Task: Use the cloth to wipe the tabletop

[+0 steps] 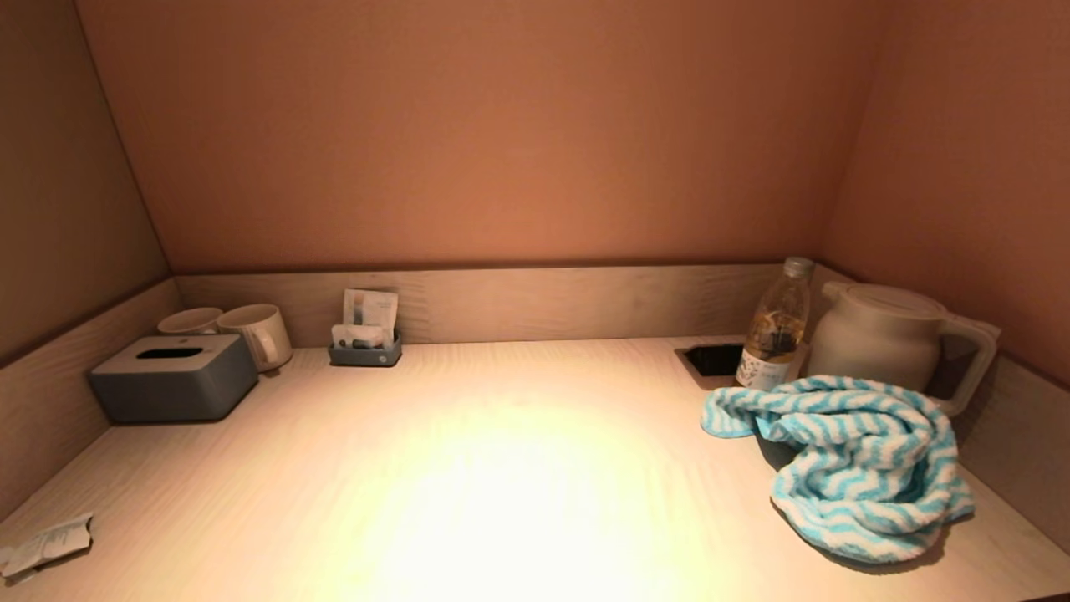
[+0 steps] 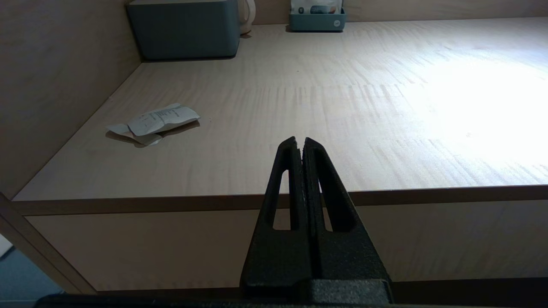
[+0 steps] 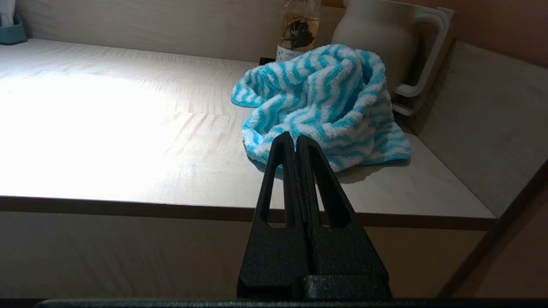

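Turquoise-striped cloth [image 3: 325, 107] lies bunched on the surface [image 1: 501, 468] by the kettle [image 1: 886, 339], straight ahead of the pinched-together, empty right end effector [image 3: 296, 137], the nearer arm.

Walls: plain terracotta-orange back wall [image 1: 501, 125]; side walls angle in at both sides
Rim: low pale wood-grain rim [image 1: 543, 301] below the walls
Light: bright pool at centre; corners dim
Floor: grey-blue patch [image 2: 17, 278]
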Controlling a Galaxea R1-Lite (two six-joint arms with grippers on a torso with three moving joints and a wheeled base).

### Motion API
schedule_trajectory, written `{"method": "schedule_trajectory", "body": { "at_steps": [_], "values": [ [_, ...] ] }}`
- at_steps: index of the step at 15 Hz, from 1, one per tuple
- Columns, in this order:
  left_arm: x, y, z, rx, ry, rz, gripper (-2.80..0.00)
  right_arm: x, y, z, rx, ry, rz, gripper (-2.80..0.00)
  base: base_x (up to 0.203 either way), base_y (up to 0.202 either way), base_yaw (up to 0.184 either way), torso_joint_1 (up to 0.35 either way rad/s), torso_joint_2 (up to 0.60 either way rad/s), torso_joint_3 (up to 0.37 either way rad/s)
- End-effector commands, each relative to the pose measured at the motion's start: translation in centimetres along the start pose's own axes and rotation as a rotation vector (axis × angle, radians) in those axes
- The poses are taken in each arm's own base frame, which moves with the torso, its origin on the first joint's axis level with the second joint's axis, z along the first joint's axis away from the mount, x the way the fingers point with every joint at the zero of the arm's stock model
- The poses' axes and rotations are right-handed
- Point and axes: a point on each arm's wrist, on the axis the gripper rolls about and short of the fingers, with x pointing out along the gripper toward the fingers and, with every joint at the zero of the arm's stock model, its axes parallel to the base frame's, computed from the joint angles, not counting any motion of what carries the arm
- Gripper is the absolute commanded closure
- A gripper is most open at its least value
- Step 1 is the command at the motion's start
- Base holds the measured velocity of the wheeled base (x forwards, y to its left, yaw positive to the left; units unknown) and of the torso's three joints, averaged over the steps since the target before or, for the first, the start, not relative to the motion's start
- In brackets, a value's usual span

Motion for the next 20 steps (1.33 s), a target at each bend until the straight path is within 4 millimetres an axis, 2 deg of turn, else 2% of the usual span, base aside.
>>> {"method": "schedule_trajectory", "body": {
  "at_steps": [1, 5, 20],
  "values": [
    [0.0, 0.0, 0.0, 0.0, 0.0, 0.001, 0.0, 0.04, 0.03, -0.19, 0.001, 0.012, 0.003, 0.0, 0.0, 0.0, 0.0, 0.0, 0.0, 0.0],
    [0.0, 0.0, 0.0, 0.0, 0.0, 0.001, 0.0, -0.08, 0.2, -1.01, 0.045, 0.106, 0.042, 0.0, 0.0, 0.0, 0.0, 0.0, 0.0, 0.0],
    [0.0, 0.0, 0.0, 0.0, 0.0, 0.001, 0.0, -0.01, 0.18, -0.98, 0.087, 0.089, 0.029, 0.0, 0.0, 0.0, 0.0, 0.0, 0.0, 0.0]
  ]
}}
